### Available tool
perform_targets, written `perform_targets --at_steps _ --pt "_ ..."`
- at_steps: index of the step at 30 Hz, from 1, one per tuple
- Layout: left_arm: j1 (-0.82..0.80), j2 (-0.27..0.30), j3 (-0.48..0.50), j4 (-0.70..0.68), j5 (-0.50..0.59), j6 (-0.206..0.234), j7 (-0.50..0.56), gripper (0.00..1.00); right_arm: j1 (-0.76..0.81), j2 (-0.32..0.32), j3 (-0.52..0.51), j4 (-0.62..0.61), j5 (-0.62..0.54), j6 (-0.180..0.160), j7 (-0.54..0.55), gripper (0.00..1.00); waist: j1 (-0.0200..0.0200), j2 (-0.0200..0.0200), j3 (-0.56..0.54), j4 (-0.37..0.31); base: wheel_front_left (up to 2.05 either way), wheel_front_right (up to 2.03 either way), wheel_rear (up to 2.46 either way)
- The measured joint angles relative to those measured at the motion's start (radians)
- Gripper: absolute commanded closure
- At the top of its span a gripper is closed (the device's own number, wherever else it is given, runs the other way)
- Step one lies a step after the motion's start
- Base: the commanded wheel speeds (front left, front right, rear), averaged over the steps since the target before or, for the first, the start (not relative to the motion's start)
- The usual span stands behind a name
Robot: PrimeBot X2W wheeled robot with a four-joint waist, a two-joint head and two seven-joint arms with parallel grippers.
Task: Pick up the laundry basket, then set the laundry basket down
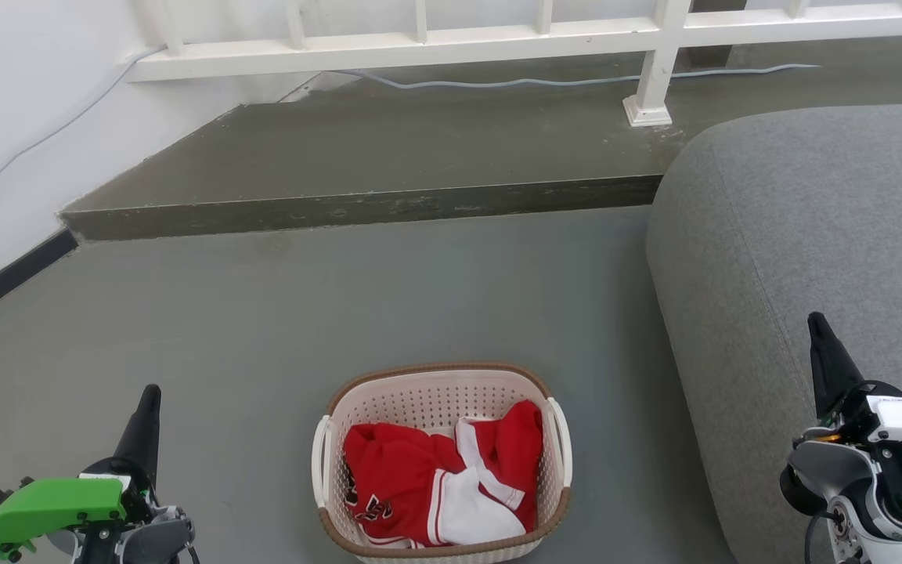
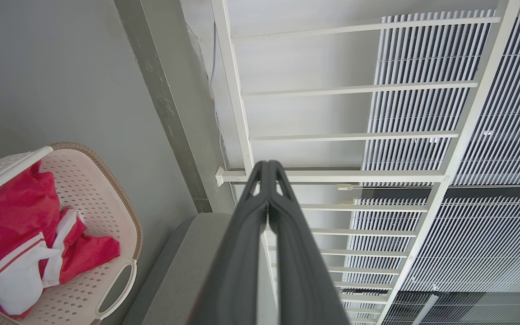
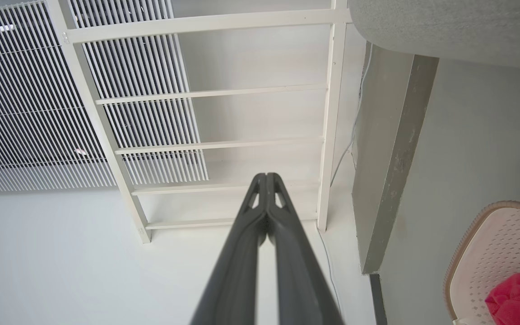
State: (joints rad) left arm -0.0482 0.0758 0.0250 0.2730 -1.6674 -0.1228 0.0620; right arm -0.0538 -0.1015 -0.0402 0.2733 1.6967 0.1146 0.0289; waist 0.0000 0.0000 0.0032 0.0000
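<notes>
The laundry basket, cream-white and perforated with a brown rim and white side handles, stands on the grey floor at the bottom middle of the head view, holding red and white clothes. It also appears in the left wrist view, where the laundry basket sits at lower left, and in the right wrist view, where the laundry basket sits at lower right. My left gripper is shut and empty, well left of the basket. My right gripper is shut and empty, far right of it, over the sofa.
A grey sofa fills the right side, close to the basket. A raised concrete step crosses the floor ahead, with a white railing and a cable behind it. A white wall with dark skirting runs along the left.
</notes>
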Motion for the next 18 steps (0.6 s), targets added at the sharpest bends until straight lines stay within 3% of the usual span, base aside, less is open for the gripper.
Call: perform_targets --at_steps 11,12,13,14,15,18 --pt "0.0 -0.001 0.001 0.0 0.0 0.0 0.0 1.0 0.0 0.001 -0.002 0.0 -0.001 0.0 0.007 1.0 0.0 0.0 0.0 0.0 0.0 0.0 0.0" --pt "0.004 -0.003 0.0 0.009 0.0 0.0 -0.001 0.0 0.004 0.004 -0.001 0.007 0.0 -0.001 0.007 0.0 0.0 0.0 0.0 0.0 0.0 0.0 0.0" --pt "0.011 -0.008 -0.002 0.021 0.0 0.001 -0.002 1.0 0.012 0.01 0.0 0.019 0.0 -0.002 0.007 1.0 0.0 0.0 0.0 0.0 0.0 0.0 0.0" --pt "0.02 -0.013 -0.003 0.031 0.0 0.001 -0.002 1.0 0.023 0.017 0.001 0.03 0.001 -0.002 0.007 1.0 0.0 0.0 0.0 0.0 0.0 0.0 0.0" --pt "0.03 -0.02 -0.004 0.044 0.0 0.001 -0.002 0.0 0.035 0.024 0.003 0.043 0.001 -0.002 0.007 0.0 0.0 0.0 0.0 0.0 0.0 0.0 0.0" --pt "0.056 -0.035 -0.01 0.069 0.0 0.001 -0.002 0.0 0.067 0.041 0.008 0.066 0.001 -0.002 0.007 0.0 0.0 0.0 0.0 0.0 0.0 0.0 0.0"
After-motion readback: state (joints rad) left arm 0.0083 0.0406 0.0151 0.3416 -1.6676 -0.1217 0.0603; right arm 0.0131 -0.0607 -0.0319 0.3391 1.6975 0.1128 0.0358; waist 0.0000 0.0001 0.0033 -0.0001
